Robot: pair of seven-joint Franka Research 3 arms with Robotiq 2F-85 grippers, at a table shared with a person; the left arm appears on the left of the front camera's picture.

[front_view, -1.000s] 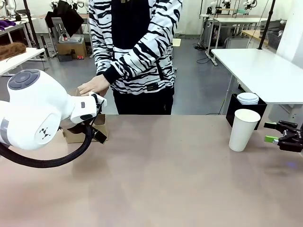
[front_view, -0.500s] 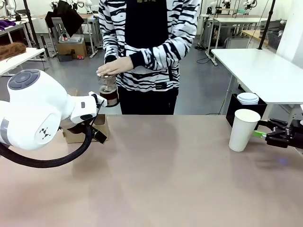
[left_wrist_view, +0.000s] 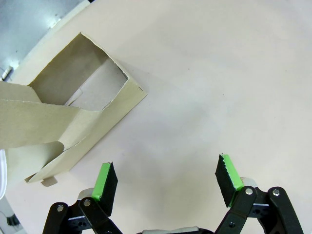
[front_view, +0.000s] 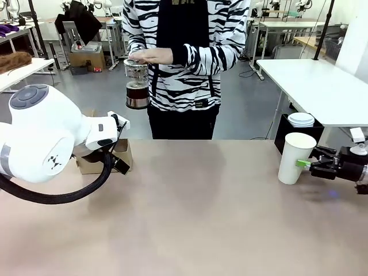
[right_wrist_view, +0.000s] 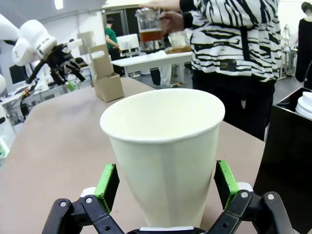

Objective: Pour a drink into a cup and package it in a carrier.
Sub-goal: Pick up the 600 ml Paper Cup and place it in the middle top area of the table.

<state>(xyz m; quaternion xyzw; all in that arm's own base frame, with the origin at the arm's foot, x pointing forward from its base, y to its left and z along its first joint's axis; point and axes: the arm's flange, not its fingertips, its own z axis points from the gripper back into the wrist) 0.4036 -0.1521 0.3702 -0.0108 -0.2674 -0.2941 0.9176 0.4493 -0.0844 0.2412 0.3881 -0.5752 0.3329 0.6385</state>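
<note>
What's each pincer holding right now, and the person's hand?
Left pincer: open, empty, near the carrier.
Right pincer: open around the cup, not gripping.
Person's hand: holding the jug.

bright, even indoor light with soft shadows

the tan table (front_view: pixel 190 201) is lit from overhead, with a pale sheen across its middle and a small blue glow (front_view: pixel 333 194) near its right edge. the white shell of the left arm (front_view: pixel 40 132) is close to washed out. in the left wrist view the carrier (left_wrist_view: pixel 73 112) and the left gripper (left_wrist_view: pixel 166 163) throw faint, soft-edged shadows. in the right wrist view a ceiling lamp (right_wrist_view: pixel 58 4) glares at the top. the cup (right_wrist_view: pixel 165 161) is sharp and swollen by the wide lens, and the room behind is softer.
</note>
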